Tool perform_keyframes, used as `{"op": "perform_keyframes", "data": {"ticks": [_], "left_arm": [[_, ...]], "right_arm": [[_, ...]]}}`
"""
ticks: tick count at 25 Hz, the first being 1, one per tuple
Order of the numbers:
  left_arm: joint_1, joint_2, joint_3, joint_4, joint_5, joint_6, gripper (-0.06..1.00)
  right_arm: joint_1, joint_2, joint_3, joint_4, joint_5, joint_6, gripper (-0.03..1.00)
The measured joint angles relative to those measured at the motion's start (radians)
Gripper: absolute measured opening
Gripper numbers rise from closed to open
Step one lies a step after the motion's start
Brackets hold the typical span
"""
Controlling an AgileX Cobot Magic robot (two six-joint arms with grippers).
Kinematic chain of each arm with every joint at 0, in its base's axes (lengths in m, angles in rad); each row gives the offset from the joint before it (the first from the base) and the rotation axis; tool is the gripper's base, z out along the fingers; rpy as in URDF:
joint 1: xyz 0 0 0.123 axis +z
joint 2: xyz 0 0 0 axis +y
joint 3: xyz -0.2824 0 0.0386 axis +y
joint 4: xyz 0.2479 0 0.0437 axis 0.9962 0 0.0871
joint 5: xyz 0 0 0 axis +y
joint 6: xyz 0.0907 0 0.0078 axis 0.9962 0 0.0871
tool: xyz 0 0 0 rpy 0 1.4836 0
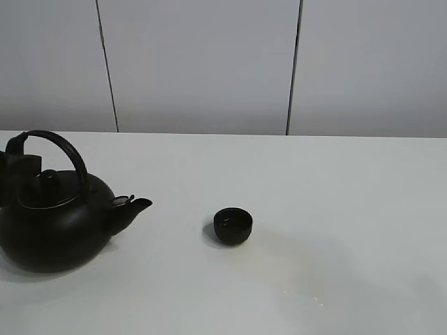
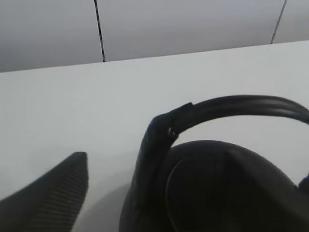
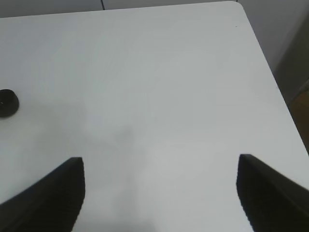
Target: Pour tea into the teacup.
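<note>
The teacup (image 1: 232,226), a tiny matte-black bowl-like cup, stands upright on the white table near the middle; it also shows at the edge of the right wrist view (image 3: 6,103). The big round black kettle (image 1: 56,223) stands at the left, its spout (image 1: 133,206) pointing toward the cup. My left gripper (image 1: 17,157) is at the rear end of the arched handle (image 2: 231,107), with one finger (image 2: 53,193) apart from the handle; the jaws look open around it (image 2: 193,169). My right gripper (image 3: 159,162) is open and empty above bare table, well right of the cup.
The white table (image 1: 335,188) runs back to a grey panelled wall (image 1: 202,63). The table's right edge and far right corner (image 3: 270,72) show in the right wrist view, with floor beyond.
</note>
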Motion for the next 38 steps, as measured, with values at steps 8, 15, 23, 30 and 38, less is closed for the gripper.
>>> {"op": "perform_keyframes", "data": {"ticks": [8,15,23,30,38], "left_arm": [[-0.001,-0.001,0.102,-0.002,-0.032,0.0,0.69],[-0.001,-0.168,0.139,-0.003,-0.006,0.0,0.69],[-0.01,-0.619,-0.199,0.05,0.952,-0.034,0.69],[0.024,-0.671,-0.765,0.078,1.621,-0.009,0.69],[0.405,-0.627,-0.894,-0.047,1.764,0.09,0.69]], "right_arm": [[0.0,0.0,0.0,0.0,-0.001,0.0,0.59],[0.0,0.0,0.0,0.0,-0.001,0.0,0.59],[0.0,0.0,0.0,0.0,-0.001,0.0,0.59],[0.0,0.0,0.0,0.0,-0.001,0.0,0.59],[0.0,0.0,0.0,0.001,0.0,0.0,0.59]]}}
